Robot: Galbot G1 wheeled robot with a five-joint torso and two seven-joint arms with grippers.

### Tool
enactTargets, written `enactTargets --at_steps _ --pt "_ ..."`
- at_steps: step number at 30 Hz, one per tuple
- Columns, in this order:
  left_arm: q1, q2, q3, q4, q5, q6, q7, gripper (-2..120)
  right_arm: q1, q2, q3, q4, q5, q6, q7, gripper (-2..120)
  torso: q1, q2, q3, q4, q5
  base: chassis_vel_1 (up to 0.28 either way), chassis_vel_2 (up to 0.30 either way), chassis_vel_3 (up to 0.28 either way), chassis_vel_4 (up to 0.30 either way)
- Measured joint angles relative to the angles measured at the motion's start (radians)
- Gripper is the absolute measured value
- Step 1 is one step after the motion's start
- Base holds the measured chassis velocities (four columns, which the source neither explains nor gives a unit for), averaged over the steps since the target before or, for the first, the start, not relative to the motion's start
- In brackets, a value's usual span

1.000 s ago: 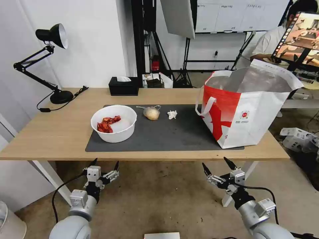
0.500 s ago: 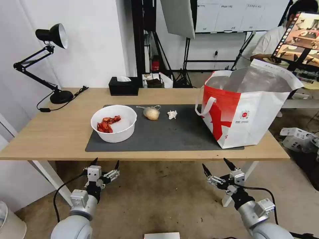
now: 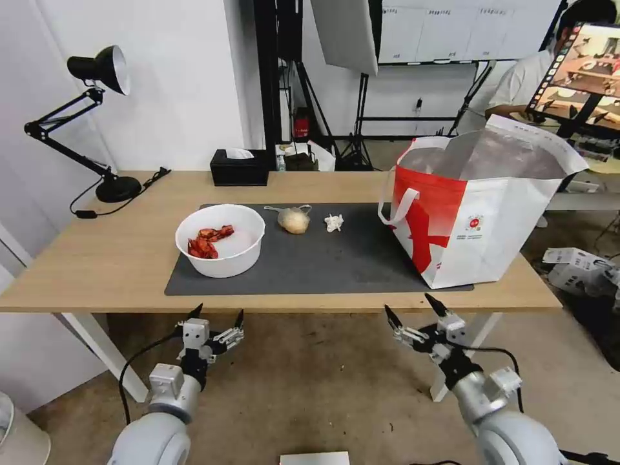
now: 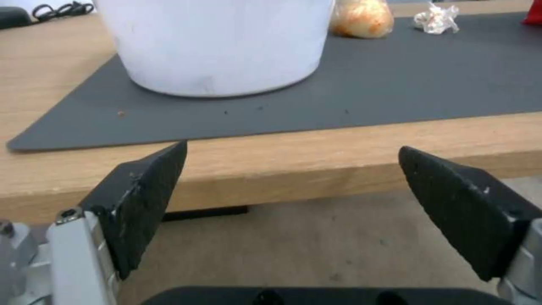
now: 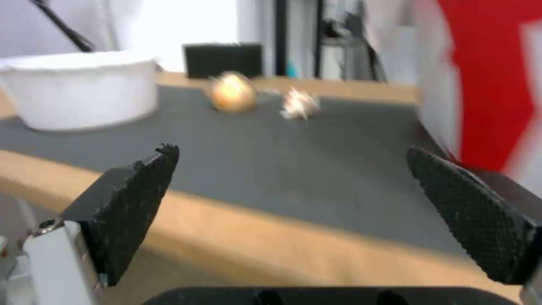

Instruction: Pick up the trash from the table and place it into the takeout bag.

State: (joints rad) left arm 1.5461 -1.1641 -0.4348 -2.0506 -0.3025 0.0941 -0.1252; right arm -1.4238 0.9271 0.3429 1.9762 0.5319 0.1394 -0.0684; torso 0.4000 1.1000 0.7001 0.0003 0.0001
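We cannot see into the takeout bag [image 3: 478,213] past its silver lining, and in the right wrist view it is cut off to a blurred red and white wall. In the left wrist view the white bowl [image 4: 214,42] is cut off at the top, so its contents are hidden there.

From the head view, the bowl [image 3: 221,240] sits on the left part of the dark grey mat [image 3: 323,265] on the light-wood worktop [image 3: 97,258] and holds red shellfish scraps [image 3: 205,240]. To its right lie a small knotted bag of beige food [image 3: 294,219] and then a crumpled white tissue [image 3: 334,223], each apart from the other. The takeout bag stands open at the mat's right end. A black tissue box [image 3: 239,168] sits at the worktop's far edge.

Our left pincer [image 3: 216,321] hangs below the near edge of the worktop, in front of the bowl, its fingers spread wide and holding nothing. Our right pincer [image 3: 413,311] hangs below the same edge, nearer the takeout bag, also wide open and empty. All the trash lies on the mat, well apart from both pincers.
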Motion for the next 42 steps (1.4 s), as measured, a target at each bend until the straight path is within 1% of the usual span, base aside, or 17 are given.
enactTargets --at_steps 2,5,6,8,11,13,14,15,17,21,22,24,26,29,30,32,42 --pt "-0.001 0.0 -0.003 -0.002 0.0 0.003 -0.001 100 0.037 -0.017 -0.023 -0.013 0.015 -0.001 -0.006 100 0.0 0.0 0.0 -0.0001 -0.0002 0.0 0.0 0.0 0.0" --pt "0.001 0.0 -0.011 -0.009 -0.003 0.004 -0.001 100 0.187 -0.073 -0.132 -0.075 0.057 -0.005 -0.018 100 0.0 0.0 0.0 -0.0004 0.0003 0.0 0.0 0.0 0.0" --pt "0.001 0.0 -0.011 -0.009 -0.003 0.004 -0.001 100 0.187 -0.073 -0.132 -0.075 0.057 -0.005 -0.018 100 0.0 0.0 0.0 -0.0004 0.0003 0.0 0.0 0.0 0.0" --pt "0.01 -0.002 -0.02 -0.015 -0.005 0.004 -0.001 100 0.313 -0.099 -0.221 -0.128 0.085 -0.014 -0.018 100 0.0 0.0 0.0 -0.0005 -0.0002 0.0 0.0 0.0 0.0" --pt "0.016 -0.004 -0.025 -0.018 -0.005 0.0 -0.001 100 0.413 -0.105 -0.29 -0.169 0.122 -0.035 -0.002 100 0.0 0.0 0.0 -0.0002 0.0 0.0 0.0 0.0 0.0" --pt "0.021 -0.007 -0.034 -0.019 -0.005 -0.005 -0.001 100 0.527 -0.093 -0.382 -0.225 0.169 -0.08 0.031 100 0.0 0.0 0.0 -0.0001 -0.0006 0.0 0.0 0.0 0.0" --pt "0.021 -0.007 -0.034 -0.019 -0.005 -0.005 -0.001 100 0.527 -0.093 -0.382 -0.225 0.169 -0.08 0.031 100 0.0 0.0 0.0 -0.0001 -0.0006 0.0 0.0 0.0 0.0" --pt "0.022 -0.008 -0.037 -0.02 -0.005 -0.005 -0.002 100 0.567 -0.083 -0.416 -0.253 0.177 -0.097 0.047 100 0.0 0.0 0.0 -0.0002 0.0004 0.0 0.0 0.0 0.0" --pt "0.026 -0.009 -0.043 -0.027 -0.004 -0.006 -0.003 100 0.675 -0.05 -0.497 -0.326 0.204 -0.146 0.107 100 0.0 0.0 0.0 -0.0005 -0.0005 0.0 0.0 0.0 0.0" --pt "0.032 -0.008 -0.053 -0.035 -0.006 -0.006 -0.003 100 0.818 0.012 -0.58 -0.412 0.27 -0.196 0.187 100 0.0 0.0 0.0 0.0001 -0.0004 0.0 0.0 0.0 0.0" --pt "0.032 -0.008 -0.053 -0.035 -0.006 -0.006 -0.003 100 0.818 0.012 -0.58 -0.412 0.27 -0.196 0.187 100 0.0 0.0 0.0 0.0001 -0.0004 0.0 0.0 0.0 0.0" --pt "0.034 -0.007 -0.061 -0.036 -0.008 -0.008 -0.004 100 0.906 0.071 -0.628 -0.482 0.281 -0.236 0.246 100 0.0 0.0 0.0 -0.0003 0.0 0.0 0.0 0.0 0.0" --pt "0.035 -0.007 -0.061 -0.037 -0.008 -0.008 -0.004 100 0.935 0.093 -0.639 -0.506 0.281 -0.247 0.271 100 0.0 0.0 0.0 -0.0001 -0.0001 0.0 0.0 0.0 0.0" --pt "0.042 -0.008 -0.062 -0.041 -0.008 -0.009 -0.004 100 1.01 0.171 -0.668 -0.589 0.281 -0.307 0.372 100 0.0 0.0 0.0 -0.0001 0.0003 0.0 0.0 0.0 0.0" --pt "0.042 -0.008 -0.062 -0.041 -0.008 -0.009 -0.004 100 1.01 0.171 -0.668 -0.589 0.281 -0.307 0.372 100 0.0 0.0 0.0 -0.0001 0.0003 0.0 0.0 0.0 0.0" --pt "0.044 -0.01 -0.061 -0.04 -0.007 -0.014 -0.003 100 1.055 0.216 -0.68 -0.643 0.3 -0.377 0.435 100 0.0 0.0 0.0 -0.0001 -0.0007 0.0 0.0 0.0 0.0" --pt "0.051 0.008 -0.057 -0.031 -0.006 -0.032 0.0 100 1.174 0.333 -0.705 -0.809 0.379 -0.495 0.564 100 0.0 0.0 0.0 -0.0001 -0.0003 0.0 0.0 0.0 0.0"
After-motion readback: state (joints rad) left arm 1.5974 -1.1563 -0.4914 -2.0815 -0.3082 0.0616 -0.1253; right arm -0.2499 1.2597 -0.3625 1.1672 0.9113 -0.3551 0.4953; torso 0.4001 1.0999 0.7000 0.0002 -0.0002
